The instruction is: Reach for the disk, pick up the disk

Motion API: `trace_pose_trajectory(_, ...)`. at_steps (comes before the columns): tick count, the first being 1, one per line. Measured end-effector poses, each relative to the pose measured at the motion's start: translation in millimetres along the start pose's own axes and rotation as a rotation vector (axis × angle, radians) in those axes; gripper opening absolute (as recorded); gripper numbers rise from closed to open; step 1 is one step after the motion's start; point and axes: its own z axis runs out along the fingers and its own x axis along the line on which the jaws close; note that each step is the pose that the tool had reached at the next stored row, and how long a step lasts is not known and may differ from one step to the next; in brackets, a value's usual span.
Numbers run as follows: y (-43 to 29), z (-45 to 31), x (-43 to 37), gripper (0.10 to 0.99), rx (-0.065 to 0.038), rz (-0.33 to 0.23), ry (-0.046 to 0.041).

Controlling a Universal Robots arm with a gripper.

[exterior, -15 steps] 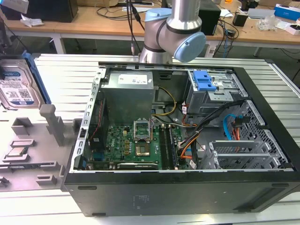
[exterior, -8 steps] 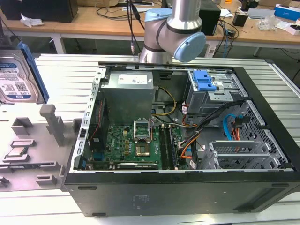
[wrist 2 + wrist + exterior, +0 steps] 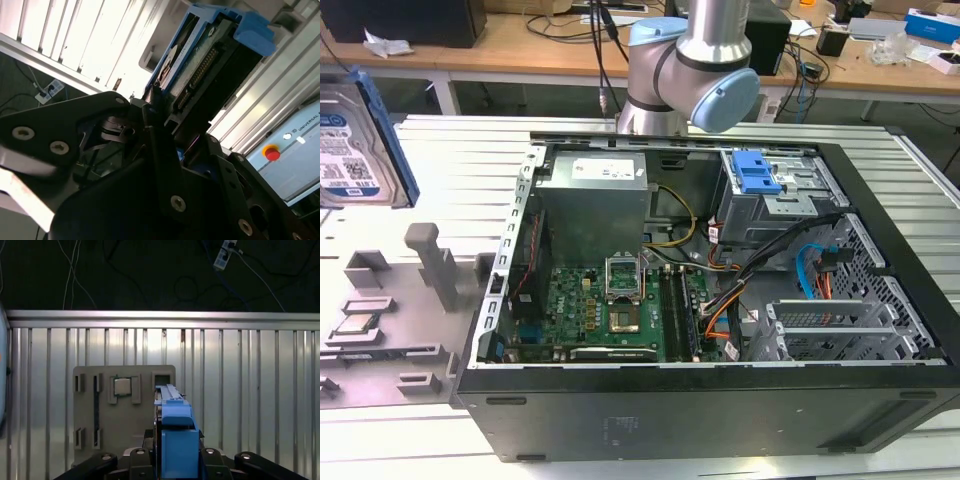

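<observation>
One flat blue-framed disk [image 3: 176, 427], apparently in gripper [image 3: 177, 462].

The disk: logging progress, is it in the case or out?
Out: the tool holds the disk beyond the case, at the exterior view's left.

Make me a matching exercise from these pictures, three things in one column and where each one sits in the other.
Things:
1. the disk
2. processor chip
3. power-supply box

Places:
A. inside the open computer case
B. held in the gripper
C. in a recess of the grey fixture plate

Pairs: 1-B, 2-C, 3-A
</observation>
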Motion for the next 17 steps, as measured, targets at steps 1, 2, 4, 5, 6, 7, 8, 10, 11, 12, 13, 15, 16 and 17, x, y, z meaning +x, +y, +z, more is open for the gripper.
trace_pose_trajectory(1,0.0,-5.5,0.0,0.365,0.000,0.000,0.0000)
trace_pose_trajectory(2,0.0,-11.0,-0.1,0.365,0.000,0.000,0.0000)
trace_pose_trajectory(4,0.0,-18.5,-0.1,0.365,0.000,0.000,-0.0001)
trace_pose_trajectory(5,0.0,-23.4,-0.1,0.365,0.000,0.000,-0.0001)
trace_pose_trajectory(6,0.0,-25.7,-0.1,0.365,0.000,0.000,-0.0001)
trace_pose_trajectory(7,0.0,-28.5,-0.1,0.365,0.000,0.000,0.0000)
trace_pose_trajectory(8,0.0,-31.0,-0.1,0.365,0.000,0.000,0.0000)
trace_pose_trajectory(10,0.0,-40.2,-0.2,0.365,0.000,0.000,0.0000)
trace_pose_trajectory(11,0.1,-42.7,-0.2,0.365,0.000,0.000,-0.0001)
trace_pose_trajectory(12,0.1,-46.6,-0.2,0.365,0.000,0.000,-0.0001)
trace_pose_trajectory(13,0.1,-49.2,-0.2,0.365,0.000,0.000,0.0000)
trace_pose_trajectory(15,0.1,-54.9,-0.2,0.365,-0.001,0.000,-0.0001)
trace_pose_trajectory(16,0.1,-57.3,-0.2,0.365,-0.001,0.000,-0.0001)
trace_pose_trajectory(17,0.1,-61.4,-0.2,0.365,-0.001,0.000,-0.0001)
